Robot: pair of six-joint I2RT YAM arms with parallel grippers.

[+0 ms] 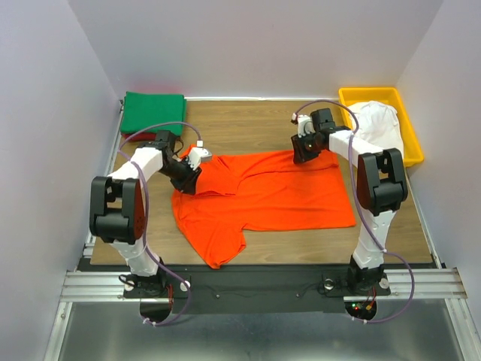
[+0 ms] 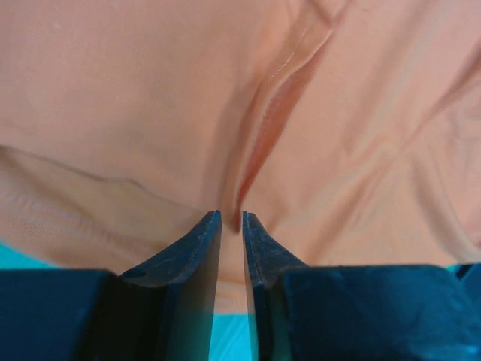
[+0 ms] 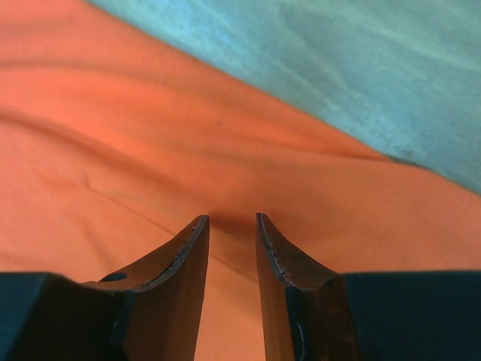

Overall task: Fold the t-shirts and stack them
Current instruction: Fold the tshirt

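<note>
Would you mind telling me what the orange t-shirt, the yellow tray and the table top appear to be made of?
The orange t-shirt looks like soft matte knit cloth: it creases and ripples. The yellow tray seems rigid smooth plastic, with even moulded walls. The table top shows wood grain; real or laminate, I cannot tell.

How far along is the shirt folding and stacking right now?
Done: the green t-shirt lies folded at the far left corner. In hand: the orange t-shirt is mostly spread flat, the left hand slightly open just above it, the right hand at its far edge. Left: the white t-shirt, crumpled in the yellow tray.
</note>
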